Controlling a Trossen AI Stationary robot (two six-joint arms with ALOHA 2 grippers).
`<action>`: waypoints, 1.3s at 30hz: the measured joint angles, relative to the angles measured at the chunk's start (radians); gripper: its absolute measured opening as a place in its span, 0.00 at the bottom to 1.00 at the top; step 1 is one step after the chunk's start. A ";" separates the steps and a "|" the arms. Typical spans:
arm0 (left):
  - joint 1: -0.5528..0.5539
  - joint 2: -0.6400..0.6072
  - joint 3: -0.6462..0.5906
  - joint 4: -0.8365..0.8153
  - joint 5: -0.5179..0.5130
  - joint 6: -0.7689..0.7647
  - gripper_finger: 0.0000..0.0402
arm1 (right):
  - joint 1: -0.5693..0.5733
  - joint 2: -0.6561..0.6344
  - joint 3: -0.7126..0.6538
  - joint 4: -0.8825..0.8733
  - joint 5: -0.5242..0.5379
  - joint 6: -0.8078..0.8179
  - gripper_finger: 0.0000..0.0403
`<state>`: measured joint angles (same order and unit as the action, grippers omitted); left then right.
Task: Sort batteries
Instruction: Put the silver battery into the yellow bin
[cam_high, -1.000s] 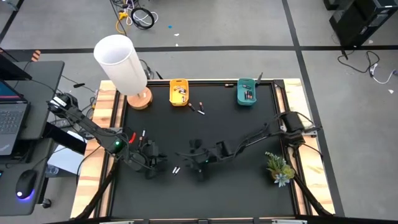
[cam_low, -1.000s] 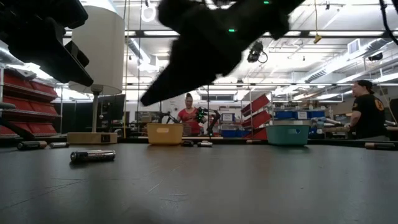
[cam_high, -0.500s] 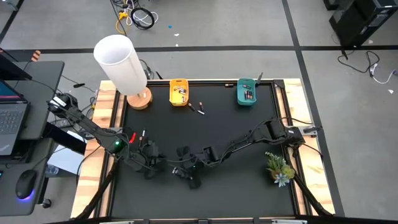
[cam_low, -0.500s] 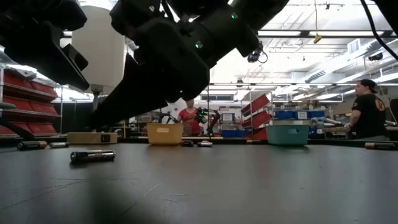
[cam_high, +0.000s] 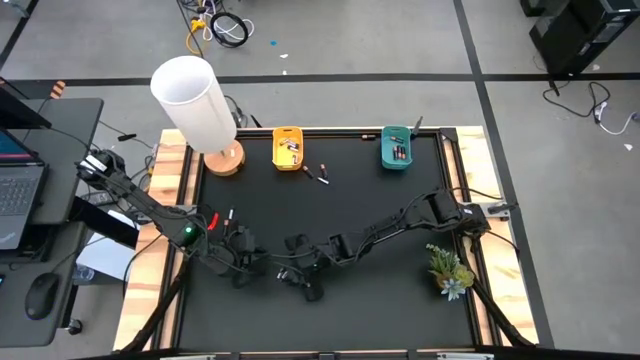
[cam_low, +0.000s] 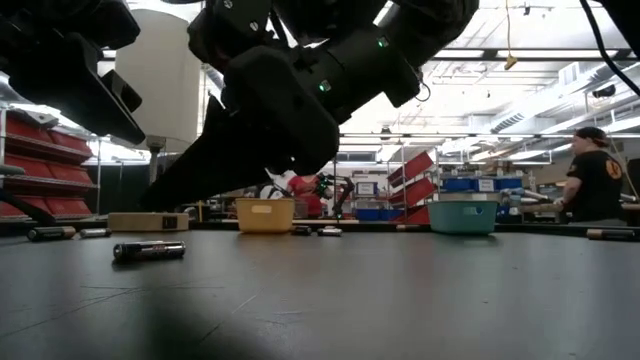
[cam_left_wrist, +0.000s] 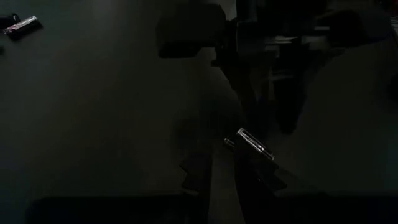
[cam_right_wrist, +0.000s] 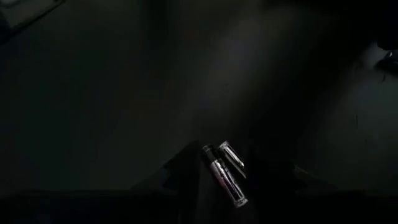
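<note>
From above, both arms met near the middle of the table, left of centre. The right gripper (cam_high: 292, 274) sat over the spot where two batteries lay; the left gripper (cam_high: 248, 262) waited just beside it. Two more batteries (cam_high: 316, 174) lay loose near the yellow bin (cam_high: 288, 148), and the teal bin (cam_high: 396, 148) stood to its right.

At table height, the right arm's bulk (cam_low: 290, 100) hung above the mat. One dark battery (cam_low: 149, 250) lay flat, its long axis across the picture. I could not tell the jaw state here.

From the left wrist, one silver battery (cam_left_wrist: 255, 143) lay slanted on the mat. The left fingers' gap was too dark to judge.

From the right wrist, a battery pair (cam_right_wrist: 227, 173) lay side by side, touching or nearly so, between the right fingers (cam_right_wrist: 186, 163), which stood apart and held nothing. Both ran diagonally, parallel. To pick well, the jaws should close across one battery's width, not along its length, and take only one, likely the darker.
</note>
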<state>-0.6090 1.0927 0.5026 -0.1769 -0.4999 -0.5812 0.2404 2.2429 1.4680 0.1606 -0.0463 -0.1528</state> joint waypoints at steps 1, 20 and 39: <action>0.000 0.000 0.000 0.000 0.000 0.000 0.18 | -0.002 0.000 -0.007 0.008 0.000 0.001 0.32; 0.000 0.000 0.000 0.002 0.001 0.000 0.18 | -0.005 0.058 -0.017 0.024 -0.007 0.013 0.32; 0.000 0.000 0.000 -0.001 0.034 0.000 0.18 | -0.018 0.048 -0.013 -0.128 0.006 0.083 0.05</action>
<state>-0.6094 1.0927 0.5026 -0.1778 -0.4657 -0.5812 0.2222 2.2904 1.4546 0.0323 -0.0406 -0.0698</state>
